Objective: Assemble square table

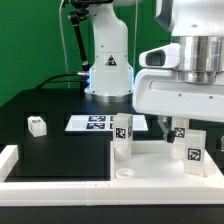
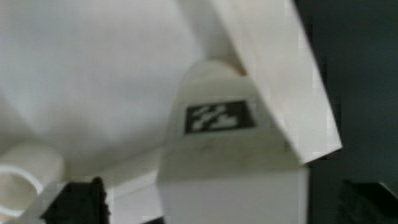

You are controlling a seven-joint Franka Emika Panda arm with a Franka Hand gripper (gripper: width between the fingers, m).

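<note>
The white square tabletop (image 1: pixel 150 172) lies at the front on the exterior view's right. Three white tagged legs stand upright on it, one (image 1: pixel 122 132) near its left corner and two (image 1: pixel 193 152) at the right. A fourth leg (image 1: pixel 37 125) lies loose on the black table at the left. My gripper (image 1: pixel 183 132) hangs over the front right leg. In the wrist view that leg (image 2: pixel 219 117) runs between my dark fingers (image 2: pixel 80 203), which stand wide of it. The gripper (image 2: pixel 217 208) is open and holds nothing. The white tabletop (image 2: pixel 89 60) fills the background.
The marker board (image 1: pixel 92 123) lies flat behind the tabletop, in front of the robot's base (image 1: pixel 108 65). A white border rail (image 1: pixel 55 184) runs along the front and turns up at the left edge (image 1: pixel 9 158).
</note>
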